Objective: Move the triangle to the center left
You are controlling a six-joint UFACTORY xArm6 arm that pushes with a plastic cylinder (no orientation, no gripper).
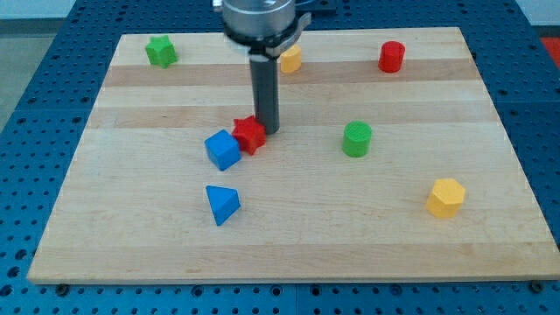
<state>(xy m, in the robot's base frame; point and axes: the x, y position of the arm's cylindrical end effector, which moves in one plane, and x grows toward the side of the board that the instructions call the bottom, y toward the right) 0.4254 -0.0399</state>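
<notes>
No text, label, brand, number or sign can be read anywhere in the camera view. The wooden board and the coloured blocks on it are seen to be unmarked, and no lettering can be made out on the dark rod or on the perforated blue surface around the board.

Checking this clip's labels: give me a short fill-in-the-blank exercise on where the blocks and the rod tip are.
1. My tip touches the ____ star-shaped block.
2. The blue cube sits at that star's ____ side in the view.
3. The blue triangle lies toward the view's ____ from the blue cube.
4. The green cylinder is on the view's ____ of my tip.

Missing words: red; left; bottom; right
</notes>
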